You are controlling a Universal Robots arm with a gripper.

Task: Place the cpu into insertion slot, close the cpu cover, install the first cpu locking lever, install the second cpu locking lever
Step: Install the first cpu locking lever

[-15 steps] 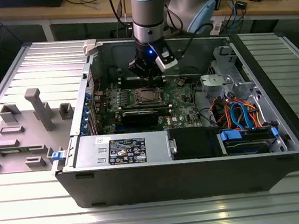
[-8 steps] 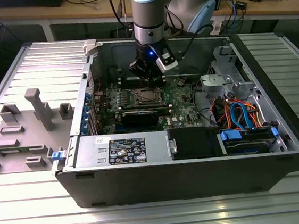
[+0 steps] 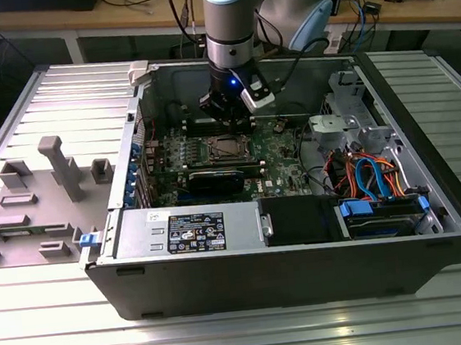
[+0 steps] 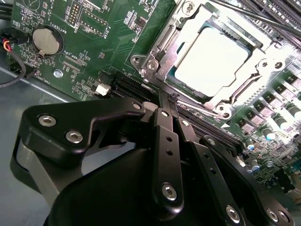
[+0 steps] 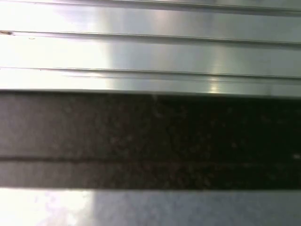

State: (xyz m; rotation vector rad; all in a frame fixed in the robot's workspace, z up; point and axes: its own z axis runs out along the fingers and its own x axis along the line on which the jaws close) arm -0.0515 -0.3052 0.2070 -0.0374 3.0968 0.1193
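Inside the open computer case (image 3: 434, 225), near the middle of the green motherboard (image 4: 101, 56), the cpu (image 4: 211, 61) lies flat in the insertion slot (image 4: 155, 63), its silvery top face turned up and brightly lit. The cpu cover (image 4: 235, 101) is down over it: the thin metal frame rings the chip on all sides and the chip shows through the square window. A thin locking lever (image 4: 186, 101) runs along the side of the socket nearest the gripper; whether it is latched cannot be told. The gripper (image 4: 168, 101) stands just beside that side of the socket, its black jaws drawn close together with only a narrow gap and nothing between them, their tips at or just above the lever; contact cannot be confirmed. In the exterior view the gripper (image 3: 227, 123) points straight down from the arm (image 3: 235, 15) over the socket (image 3: 226, 147). A round coin battery (image 4: 47, 40) sits on the board well apart from the socket. Towards the exterior view's right the case holds bundled orange and blue cables (image 3: 370, 170). The case rests on a ribbed metal table (image 3: 248, 335), with a grey fixture plate (image 3: 44, 200) beside it on the exterior view's left. The first wrist view presents ribbed metal (image 5: 150, 47) above a dark band (image 5: 150, 141).
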